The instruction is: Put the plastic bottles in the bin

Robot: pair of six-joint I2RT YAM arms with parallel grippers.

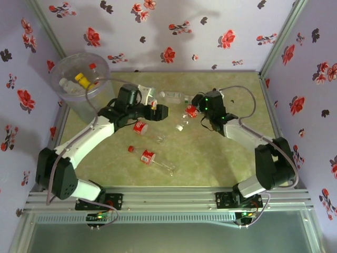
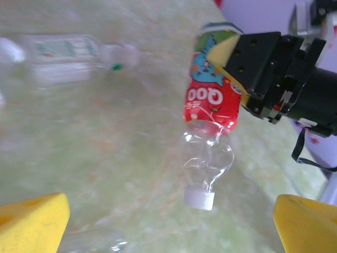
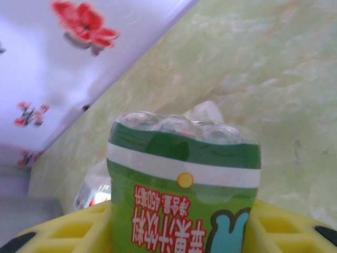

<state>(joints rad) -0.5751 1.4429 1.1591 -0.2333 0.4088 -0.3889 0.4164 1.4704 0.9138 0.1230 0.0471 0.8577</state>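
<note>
Table-top scene: the right gripper point(image 1: 194, 109) is clamping a red-labelled bottle point(image 1: 190, 111) near the middle of the green table point(image 1: 221, 168), with its yellow fingers point(image 3: 284, 224) pressing on either side of the label. Seen from the left wrist camera, this bottle point(image 2: 210, 100) is hanging tilted, with its white cap point(image 2: 199, 199) pointing down toward the table top. Whether the cap is touching the surface cannot be told.

The left gripper point(image 1: 159, 110) is standing just beside the bottle and facing it. Its jaws are gaping wide and gripping nothing, and its yellow pads point(image 2: 31, 221) are sitting far apart at the bottom corners of its own camera's view.

The bin point(image 1: 79, 105) is sitting in the far left corner of the table, well apart from both grippers. A yellow bottle point(image 1: 80, 79) and a clear bottle point(image 1: 66, 83) are lying inside it.

Four more bottles are lying loose on the table, one of them partly hidden behind the left gripper. A pale-labelled bottle point(image 1: 174, 96) is resting on its side beyond the two grippers, toward the back wall. A second red-labelled bottle point(image 1: 140, 127) is lying just beside the left arm's forearm. A third red-labelled bottle point(image 1: 149, 157) — red cap pointing left — is lying nearer the arms' bases, between the two arms.
</note>
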